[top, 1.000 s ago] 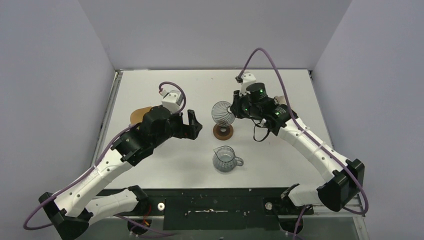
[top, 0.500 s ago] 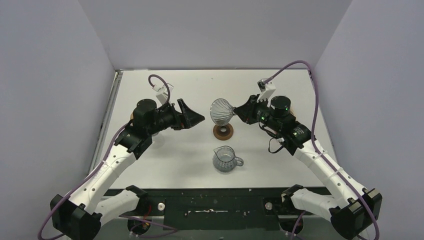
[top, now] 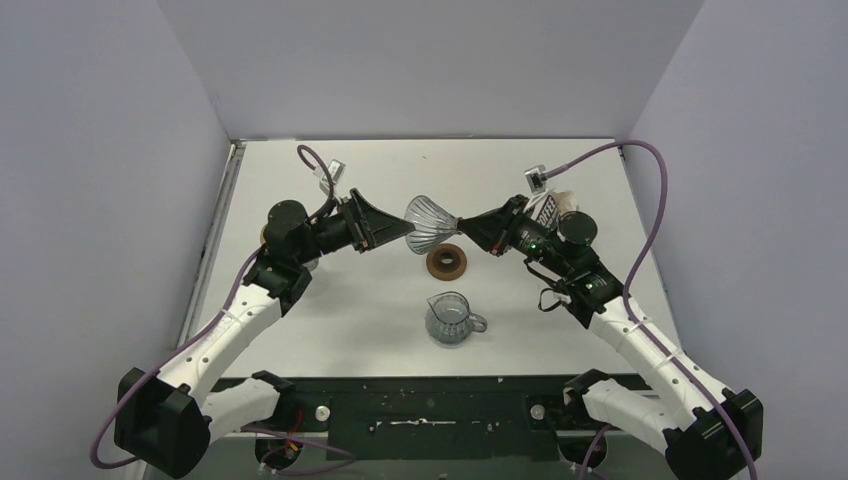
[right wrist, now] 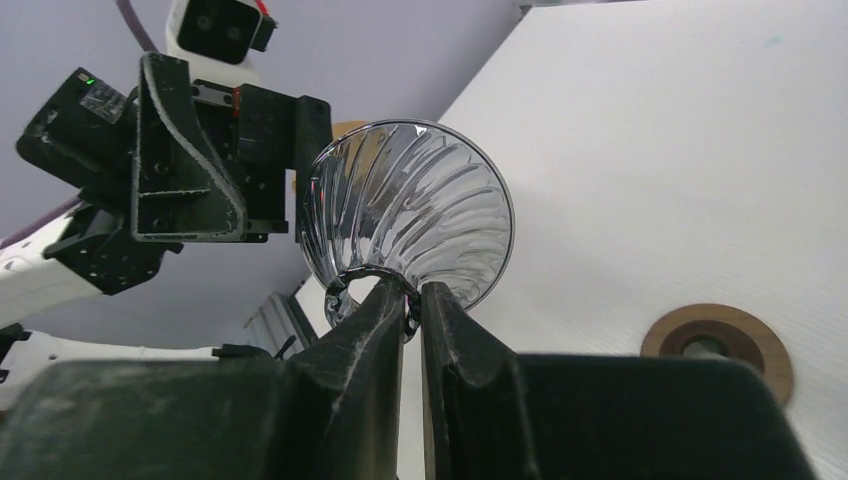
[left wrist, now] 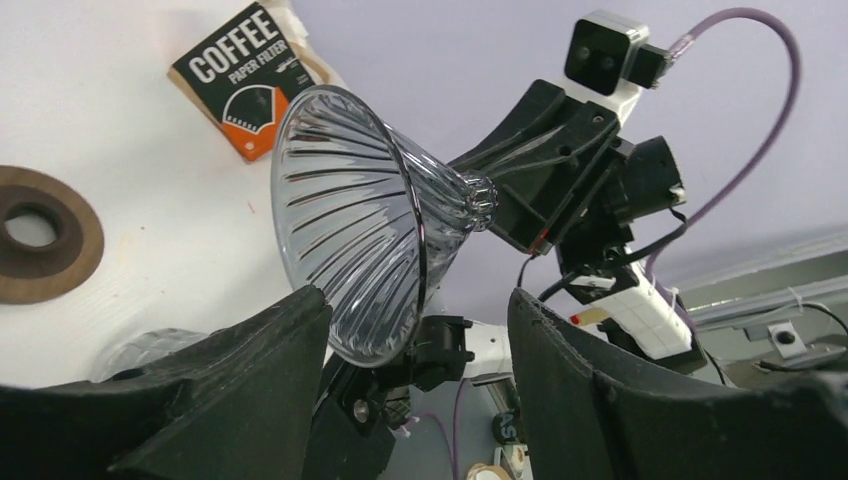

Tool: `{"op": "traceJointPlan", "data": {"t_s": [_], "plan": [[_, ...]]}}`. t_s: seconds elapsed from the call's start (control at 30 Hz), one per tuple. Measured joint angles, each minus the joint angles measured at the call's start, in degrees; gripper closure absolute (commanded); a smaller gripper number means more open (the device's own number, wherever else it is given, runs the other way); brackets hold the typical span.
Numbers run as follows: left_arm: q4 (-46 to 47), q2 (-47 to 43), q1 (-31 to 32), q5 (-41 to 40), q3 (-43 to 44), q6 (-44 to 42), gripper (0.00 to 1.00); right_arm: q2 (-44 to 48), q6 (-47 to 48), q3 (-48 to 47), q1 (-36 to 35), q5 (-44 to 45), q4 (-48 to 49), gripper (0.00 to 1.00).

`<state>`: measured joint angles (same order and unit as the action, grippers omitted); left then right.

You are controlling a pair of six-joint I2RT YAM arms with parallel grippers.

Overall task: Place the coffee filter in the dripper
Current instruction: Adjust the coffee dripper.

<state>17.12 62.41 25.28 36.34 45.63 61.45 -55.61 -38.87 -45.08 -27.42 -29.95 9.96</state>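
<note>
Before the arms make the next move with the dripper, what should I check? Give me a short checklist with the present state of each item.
1. Right gripper shut on the narrow neck of the dripper: ok.
2. Dripper lifted clear of the brown ring: ok.
3. Left gripper jaws open, one on each side of the dripper's rim: ok.
4. Coffee filter inside the dripper: not ok, the cone is empty.
5. Loose filter ready to pick up: cannot tell; only the filter pack shows.
</note>
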Motion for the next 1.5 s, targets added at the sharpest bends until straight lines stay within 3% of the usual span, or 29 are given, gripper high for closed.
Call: {"op": "traceJointPlan", "data": {"t_s": [0.3, 0.77, 0.93, 1.13, 1.27, 1.5], "plan": [[10.75, 0.76, -0.20, 4.07, -0.96, 5.38, 0.52, 0.02, -7.58, 4.20, 0.81, -4.79, 11.19, 1.00], [15.67, 1.57, -0.22, 7.17, -0.96, 7.13, 0.75, 0.00, -11.98, 5.57, 1.01, -7.17, 17.22, 1.00], [16.11, 1.60, -0.24, 7.67, -0.96, 7.39, 1.00, 0.00, -12.17, 5.77, 1.20, -7.43, 17.16, 1.00], [16.04, 2.16, -0.42, 7.87, -0.96, 6.73, 1.00, 0.02, -11.87, 5.77, 1.25, -7.39, 16.72, 1.00], [15.52, 2.34, -0.42, 7.91, -0.96, 6.21, 1.00, 0.02, -10.97, 5.66, 1.27, -7.39, 15.19, 0.83], [13.44, 2.34, -0.39, 8.28, -0.96, 4.55, 1.00, 1.14, -6.73, 3.89, 1.29, -7.34, 9.09, 0.64]]}}
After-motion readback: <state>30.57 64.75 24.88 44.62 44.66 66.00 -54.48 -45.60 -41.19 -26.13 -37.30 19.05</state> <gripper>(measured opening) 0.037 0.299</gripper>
